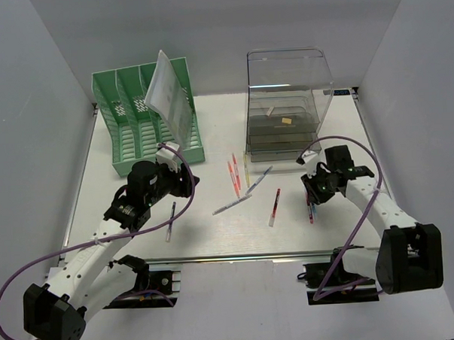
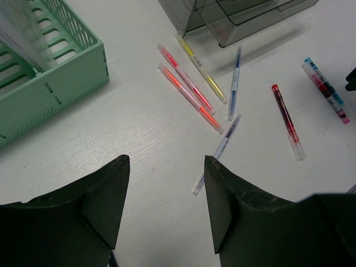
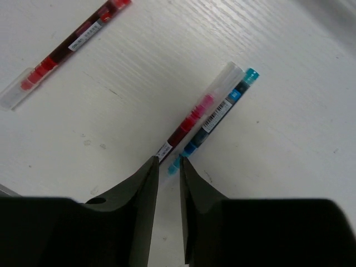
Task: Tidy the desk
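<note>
Desk [image 1: 215, 237] lies beneath the spread left gripper [image 2: 165, 161]; right gripper [image 3: 168, 160] nearly pressed together at two pens' [image 3: 192, 122] ends, hold unclear.

**White arms, black joints, purple cables**

Both arms are built of smooth white shells. The left arm [image 1: 80, 267] and right arm [image 1: 371, 201] each carry bulky black joint blocks and black housings at the wrist. A purple cable [image 1: 194, 185] loops along each one. The left tool [image 2: 166, 161] and right tool [image 3: 168, 164] have matte black, wedge-shaped fingers [image 2: 105, 200].
</note>
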Robot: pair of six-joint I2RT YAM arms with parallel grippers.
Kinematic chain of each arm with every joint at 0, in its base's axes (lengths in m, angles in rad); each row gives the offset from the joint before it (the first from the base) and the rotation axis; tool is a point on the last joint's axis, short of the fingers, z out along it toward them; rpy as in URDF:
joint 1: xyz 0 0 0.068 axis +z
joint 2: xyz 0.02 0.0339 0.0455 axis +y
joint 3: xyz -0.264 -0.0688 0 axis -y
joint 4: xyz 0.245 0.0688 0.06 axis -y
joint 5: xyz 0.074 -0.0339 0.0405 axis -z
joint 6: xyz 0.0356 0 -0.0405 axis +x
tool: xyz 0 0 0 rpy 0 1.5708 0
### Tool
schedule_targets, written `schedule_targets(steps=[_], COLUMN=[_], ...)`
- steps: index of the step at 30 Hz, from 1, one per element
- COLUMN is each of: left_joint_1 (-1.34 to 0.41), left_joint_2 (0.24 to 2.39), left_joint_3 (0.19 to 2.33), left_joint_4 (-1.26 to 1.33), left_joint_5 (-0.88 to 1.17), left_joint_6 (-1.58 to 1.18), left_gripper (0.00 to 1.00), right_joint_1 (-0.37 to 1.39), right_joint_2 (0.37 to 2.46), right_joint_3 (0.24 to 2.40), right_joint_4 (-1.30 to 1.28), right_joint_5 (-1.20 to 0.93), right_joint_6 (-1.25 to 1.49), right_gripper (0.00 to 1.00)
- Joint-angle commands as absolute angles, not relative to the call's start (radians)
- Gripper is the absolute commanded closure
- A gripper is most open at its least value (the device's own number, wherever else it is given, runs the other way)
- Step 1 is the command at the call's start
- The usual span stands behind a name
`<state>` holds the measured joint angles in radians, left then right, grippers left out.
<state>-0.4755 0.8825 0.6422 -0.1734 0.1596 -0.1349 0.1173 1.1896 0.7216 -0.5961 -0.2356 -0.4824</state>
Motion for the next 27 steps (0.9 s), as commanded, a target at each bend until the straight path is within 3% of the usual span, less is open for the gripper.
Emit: schedule_targets(steps=[1,10,27], left_joint_1=[-0.48,-0.48,-0.48], left_joint_2=[0.864,0.87,0.873], left_joint_3=[0.673,0.672,0.67], left_joint_4=[-0.173,-0.172,-0.173], left_joint_5=[0.161,0.158,0.158], left_joint_6=[-0.126,-0.123,-0.121], left_gripper=[0.34,0.34,0.34], right_joint_1=[0.144,0.184,0.204], right_joint_2=[1.222,1.279,1.385], right_joint_3=[0.719,0.706,0.715], right_joint_4=[-0.584,-0.545,-0.508], right_joint_5=[-0.247,-0.178,-0.141], right_joint_6=[-0.476,-0.436,-0.403], right_gripper=[0.71,0.63,0.6])
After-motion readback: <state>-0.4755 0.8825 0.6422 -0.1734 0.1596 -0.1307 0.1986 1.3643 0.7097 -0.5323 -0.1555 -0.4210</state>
